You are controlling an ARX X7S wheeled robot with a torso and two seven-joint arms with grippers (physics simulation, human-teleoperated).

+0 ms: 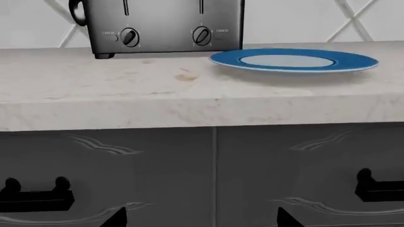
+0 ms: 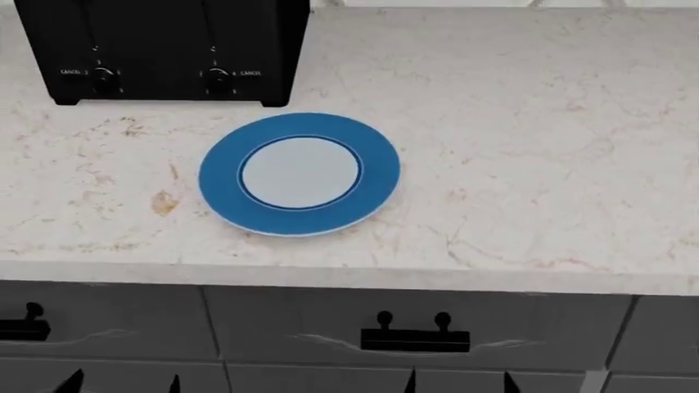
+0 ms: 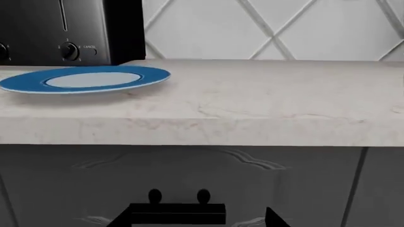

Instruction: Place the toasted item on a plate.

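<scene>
Head view: plate (image 2: 299, 173) lies before toaster (image 2: 164, 49); jaws' state cannot be told.

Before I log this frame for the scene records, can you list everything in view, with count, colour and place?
plate: one, blue rim with pale grey-white centre, empty, on the countertop in front of the toaster.
toaster: one, dark grey to black, two knobs marked cancel, at the back left of the countertop.
toasted item: none visible in any view.
countertop: one, cream marble with tan veins.
drawer fronts: several, dark grey with black handles, below the countertop.
wall tiles: white, diamond pattern, behind the countertop.
grippers: only dark tips at the picture edges; state unclear.
</scene>
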